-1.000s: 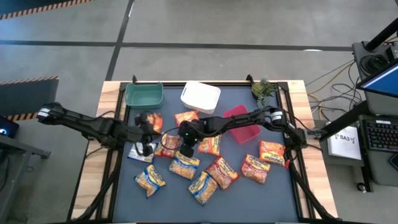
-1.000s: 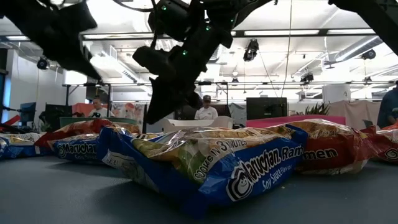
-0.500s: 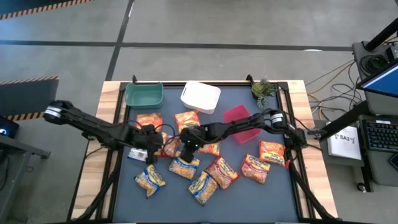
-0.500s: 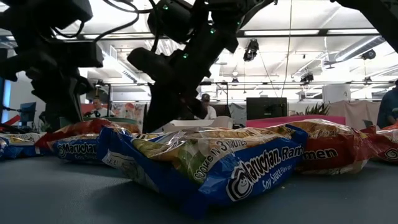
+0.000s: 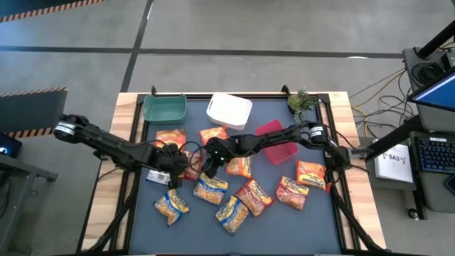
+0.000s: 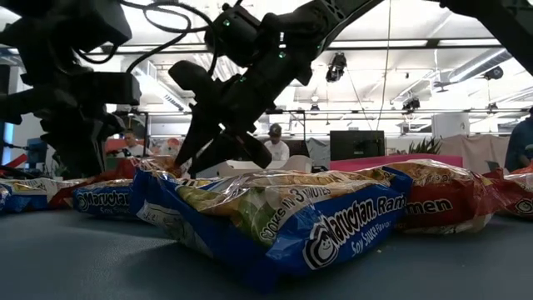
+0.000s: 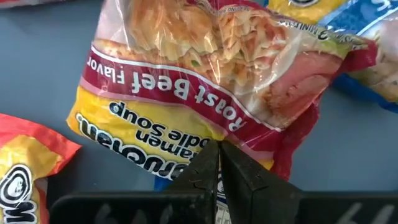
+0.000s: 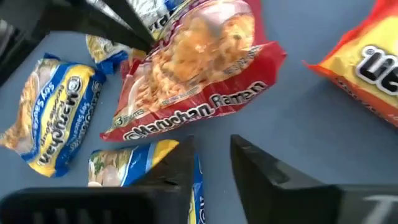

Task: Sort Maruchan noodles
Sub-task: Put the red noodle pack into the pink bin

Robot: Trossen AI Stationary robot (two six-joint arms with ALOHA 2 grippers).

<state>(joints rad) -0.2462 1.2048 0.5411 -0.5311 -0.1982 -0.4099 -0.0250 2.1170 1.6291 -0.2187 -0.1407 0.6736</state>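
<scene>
Both arms are sitting a little differently than a second ago: the left gripper [image 5: 173, 171] has come down toward the dark mat [image 5: 320, 220], and the right gripper [image 5: 210, 162] has lifted a bit and is starting to spread its fingers.

On the left side, the left gripper is at the edge of the Roast Beef packet [image 7: 205, 93], fingers shut and empty (the left wrist view is showing this best). It is not holding the packet.

In the middle, the right gripper is hovering just above the pile, fingers parted and holding nothing. Its own camera is showing a red Maruchan Ramen packet [image 8: 193, 81] and a blue packet [image 8: 50, 118] lying flat below.

Along the far edge, the green bin [image 5: 164, 108], white bin [image 5: 229, 110] and red bin [image 5: 277, 142] are waiting. Most of the noodles [image 5: 242, 195] are lying loose on the mat, not sorted yet.

Only the high view is showing the bins well. The low view is showing a big blue Soy Sauce packet [image 6: 283, 221] up close.
</scene>
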